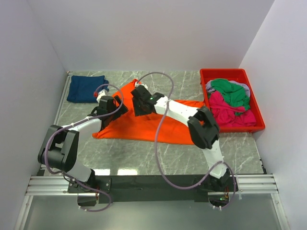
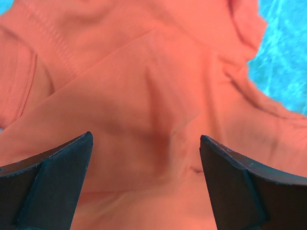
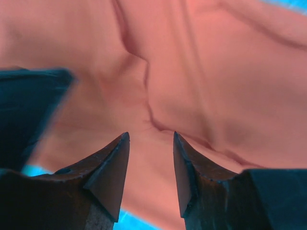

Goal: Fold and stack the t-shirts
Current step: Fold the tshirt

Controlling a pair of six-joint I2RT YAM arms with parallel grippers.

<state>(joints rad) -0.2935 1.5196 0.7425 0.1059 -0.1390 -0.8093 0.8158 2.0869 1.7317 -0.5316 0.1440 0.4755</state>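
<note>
A bright orange t-shirt (image 1: 139, 127) lies spread and rumpled on the middle of the table. Both grippers are down over the shirt. My left gripper (image 1: 116, 106) is wide open; in the left wrist view the orange cloth (image 2: 144, 72) fills the space under the left gripper (image 2: 145, 136). My right gripper (image 1: 139, 104) hovers just to its right. Its jaws stand a narrow gap apart over a crease of the orange cloth (image 3: 216, 72), nothing pinched between them at the right gripper (image 3: 151, 134). A folded navy t-shirt (image 1: 86, 88) lies at the back left.
A red bin (image 1: 225, 71) at the back right holds green (image 1: 230, 91), pink (image 1: 230, 112) and grey (image 1: 244, 87) t-shirts in a heap. White walls close the table on three sides. Bare marble tabletop (image 1: 182, 81) shows behind the orange shirt.
</note>
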